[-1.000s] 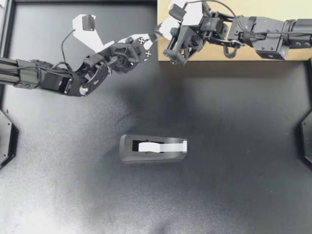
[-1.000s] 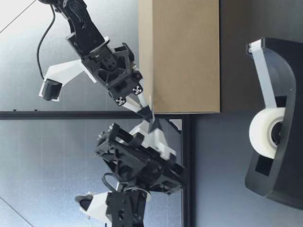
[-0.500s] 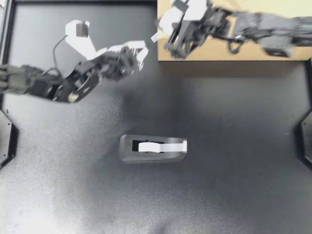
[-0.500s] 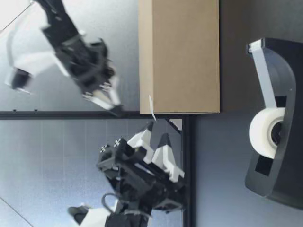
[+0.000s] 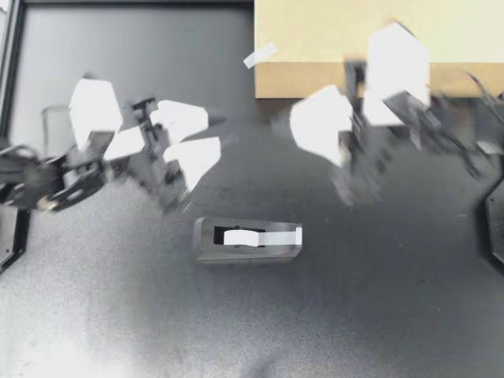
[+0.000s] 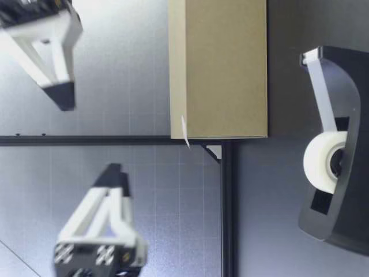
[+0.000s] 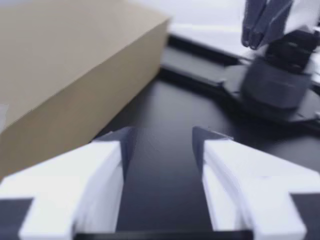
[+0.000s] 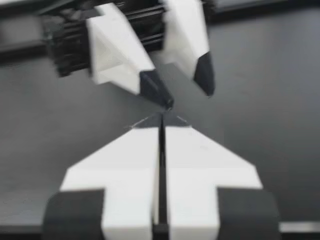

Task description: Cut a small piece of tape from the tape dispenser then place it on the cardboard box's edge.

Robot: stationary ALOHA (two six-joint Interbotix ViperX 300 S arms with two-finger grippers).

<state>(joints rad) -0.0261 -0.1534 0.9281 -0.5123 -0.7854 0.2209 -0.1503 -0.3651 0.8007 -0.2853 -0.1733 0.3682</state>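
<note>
A short strip of white tape (image 5: pixel 260 55) sticks on the left corner edge of the cardboard box (image 5: pixel 354 39) and juts out past it; the low view shows the tape (image 6: pixel 184 131) hanging off the box (image 6: pixel 219 69) at its top corner. The black tape dispenser (image 5: pixel 248 239) stands mid-table with its roll (image 6: pixel 323 161) in place. My left gripper (image 5: pixel 217 131) is open and empty, left of the box and apart from it. My right gripper (image 5: pixel 293 126) is shut, empty, just in front of the box. Both are blurred. The two grippers face each other: left gripper (image 8: pixel 185 97), right gripper (image 7: pixel 270 25).
The black table (image 5: pixel 354 315) stretches around the dispenser. The box's long side (image 7: pixel 75 85) runs beside my left gripper (image 7: pixel 162 137). In the low view both grippers hang high above the table: right gripper (image 6: pixel 62 101), left gripper (image 6: pixel 112 170).
Both grippers have pulled away from the box's corner, toward the front of the table. The left gripper opened and let go of the tape, which stays on the box's edge.
</note>
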